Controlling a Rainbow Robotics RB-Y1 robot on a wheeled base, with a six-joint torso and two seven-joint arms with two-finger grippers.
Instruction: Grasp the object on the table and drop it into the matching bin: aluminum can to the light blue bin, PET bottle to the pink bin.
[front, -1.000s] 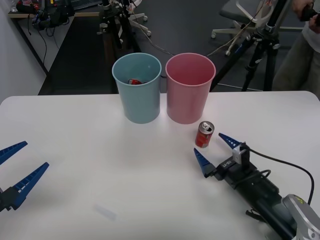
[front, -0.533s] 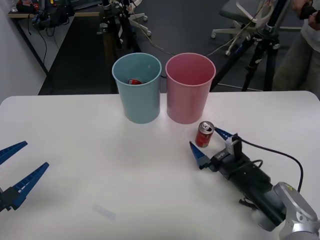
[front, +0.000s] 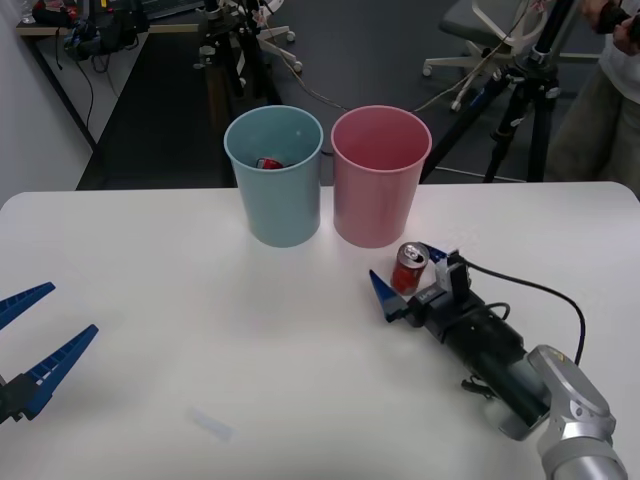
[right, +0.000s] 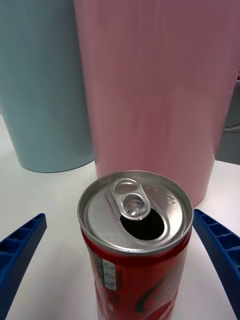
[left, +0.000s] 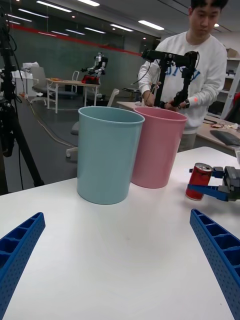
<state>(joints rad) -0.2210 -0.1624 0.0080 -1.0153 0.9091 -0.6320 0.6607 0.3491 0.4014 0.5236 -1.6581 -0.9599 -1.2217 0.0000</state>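
High front view over table (front: 150, 260); wrist views low, both facing bins

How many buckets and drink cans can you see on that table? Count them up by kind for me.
Buckets: 2, one light blue and one pink.
Cans: 2, a red one on the table and something red, seemingly a can, inside the blue bucket.
Total: 4.

A black metal camera tripod (front: 520, 110) stands on the dark floor beyond the table's far edge, beside a grey wheeled office chair (front: 480, 30).
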